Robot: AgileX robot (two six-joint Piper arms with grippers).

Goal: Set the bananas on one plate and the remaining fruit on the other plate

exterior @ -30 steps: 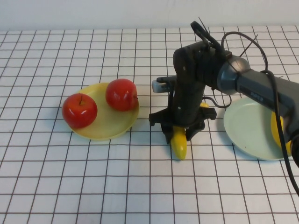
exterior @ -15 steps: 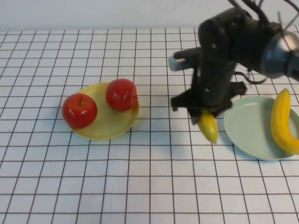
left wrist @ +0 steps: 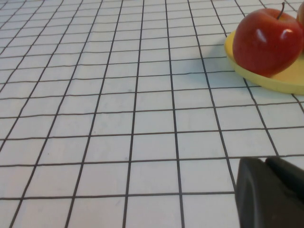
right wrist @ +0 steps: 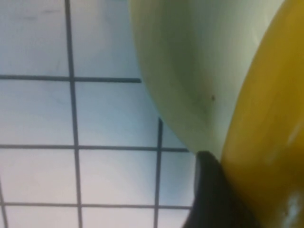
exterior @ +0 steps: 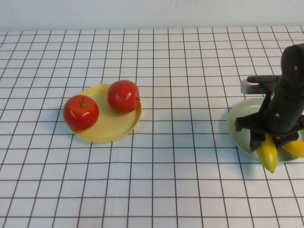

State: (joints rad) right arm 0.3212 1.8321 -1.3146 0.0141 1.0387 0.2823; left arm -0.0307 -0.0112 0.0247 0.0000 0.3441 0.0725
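Note:
My right gripper is shut on a yellow banana and holds it over the near edge of the pale blue-green plate at the right. The second banana lies on that plate, mostly hidden by the arm. In the right wrist view the held banana fills the right side of the frame beside a dark finger, with the plate's rim and the table to its left. Two red apples sit on the pale yellow plate at the left. My left gripper is shut and empty, above the table, well away from the apples.
The table is a white cloth with a black grid. The yellow plate's rim shows in the left wrist view. A bare stretch of table lies between the two plates.
My right gripper has carried the banana from the middle of the table to the right, over the blue-green plate. The arm now hides most of the second banana.

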